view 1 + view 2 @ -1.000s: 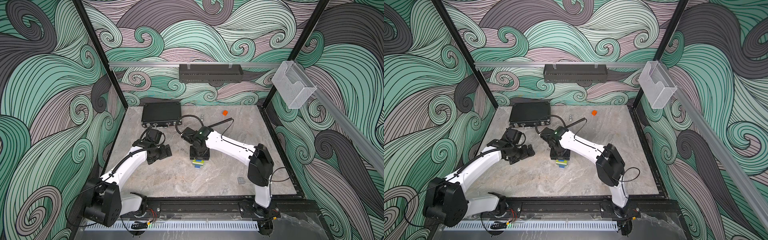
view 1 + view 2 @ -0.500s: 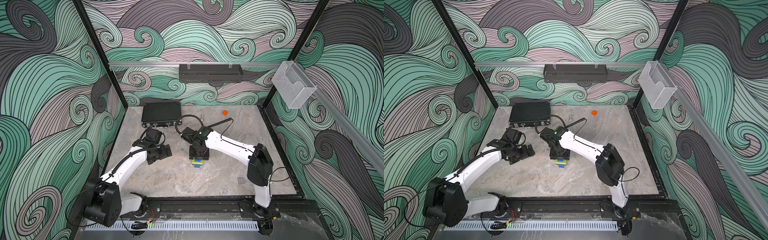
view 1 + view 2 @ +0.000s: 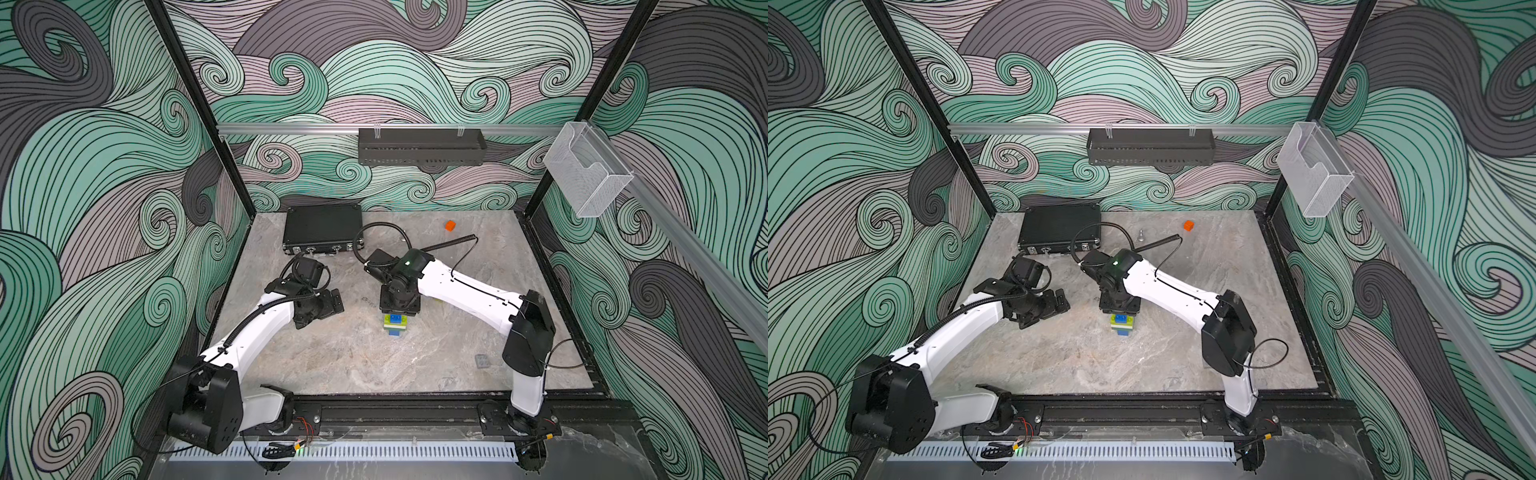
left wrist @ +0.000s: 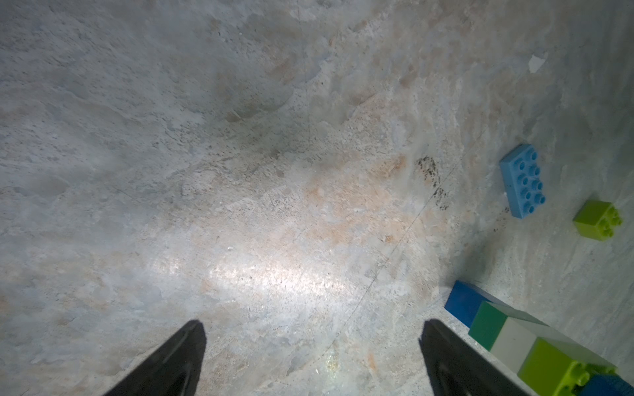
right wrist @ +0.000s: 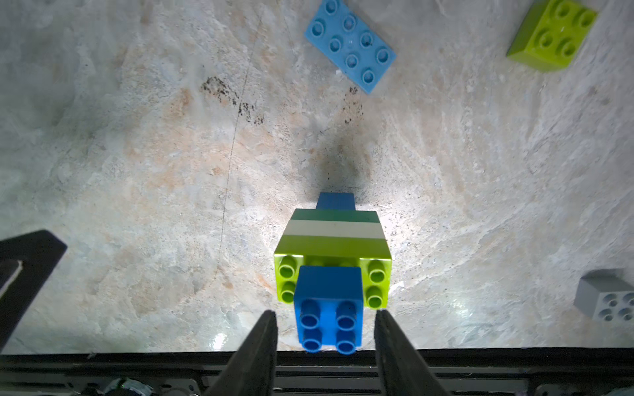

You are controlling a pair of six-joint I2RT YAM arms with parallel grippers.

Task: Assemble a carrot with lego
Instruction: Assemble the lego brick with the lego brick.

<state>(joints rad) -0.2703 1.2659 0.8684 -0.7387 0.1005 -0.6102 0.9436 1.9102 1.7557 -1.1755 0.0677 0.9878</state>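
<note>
The carrot [image 5: 331,240] stands upright mid-table as a stack of lego: dark blue base, dark green, white and lime bands, and a dark blue square brick on top. It shows in both top views [image 3: 395,325] [image 3: 1121,325] and at the edge of the left wrist view [image 4: 535,346]. My right gripper [image 5: 326,312] hangs straight over it [image 3: 398,311], open, its fingers flanking the top blue brick with a gap on each side. My left gripper [image 4: 314,324] is wide open over bare table to the carrot's left [image 3: 332,301], holding nothing.
Loose lego lie near the carrot: a light blue plate [image 5: 350,44], a lime square brick [image 5: 552,36] and a grey brick [image 5: 605,296]. A black case [image 3: 322,228] and an orange cube [image 3: 450,225] sit at the back. A black rail [image 3: 395,409] borders the front.
Both arms stay almost where they were. The right gripper's jaws have narrowed around the carrot's top blue brick.
</note>
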